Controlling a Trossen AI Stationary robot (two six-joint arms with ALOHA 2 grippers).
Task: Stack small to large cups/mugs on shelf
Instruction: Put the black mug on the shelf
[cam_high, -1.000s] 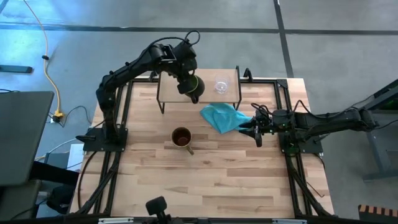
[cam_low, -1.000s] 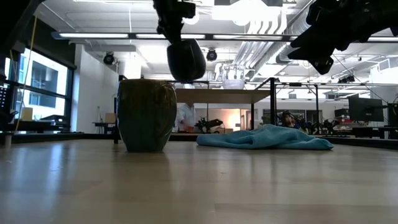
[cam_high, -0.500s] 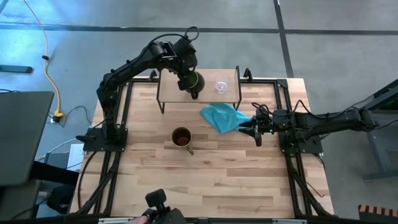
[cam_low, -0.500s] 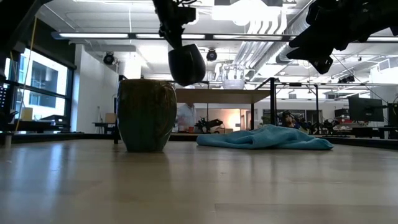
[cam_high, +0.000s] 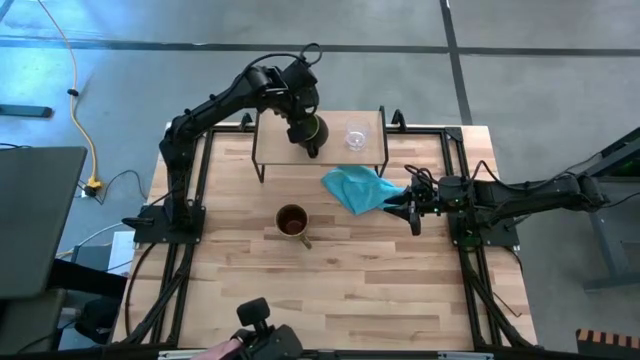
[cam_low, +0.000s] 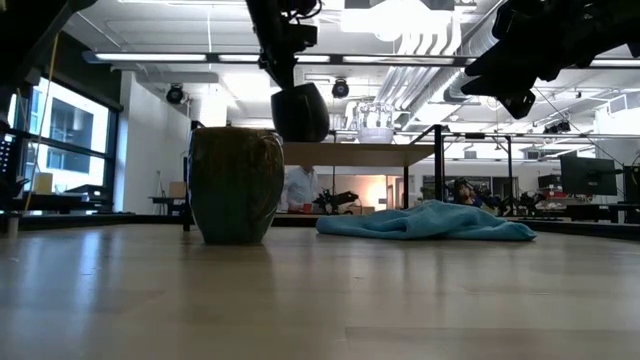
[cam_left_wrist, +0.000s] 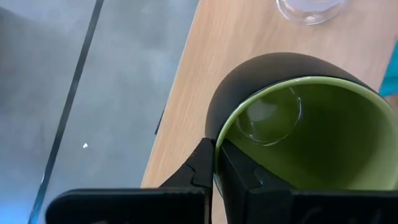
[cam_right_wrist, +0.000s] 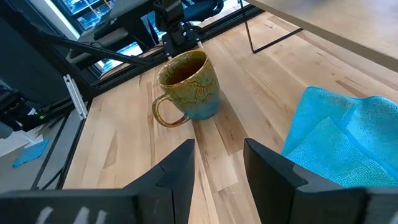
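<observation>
Above the shelf (cam_high: 275, 140), left tool (cam_left_wrist: 214, 163) pinching dark mug (cam_high: 310, 133) rim.

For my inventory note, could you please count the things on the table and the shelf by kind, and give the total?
Mugs: 2, the dark mug with green inside clamped by the left gripper over the shelf, and the tan-brown mug on the table.
Glass cups: 1, the clear glass cup on the shelf.
Cloths: 1, the blue cloth on the table.
Total: 4

On the shelf (cam_high: 270, 140) the dark mug (cam_high: 312, 133) sits left of the glass cup (cam_high: 355, 136); brown mug (cam_high: 292, 222) on tabletop.
</observation>
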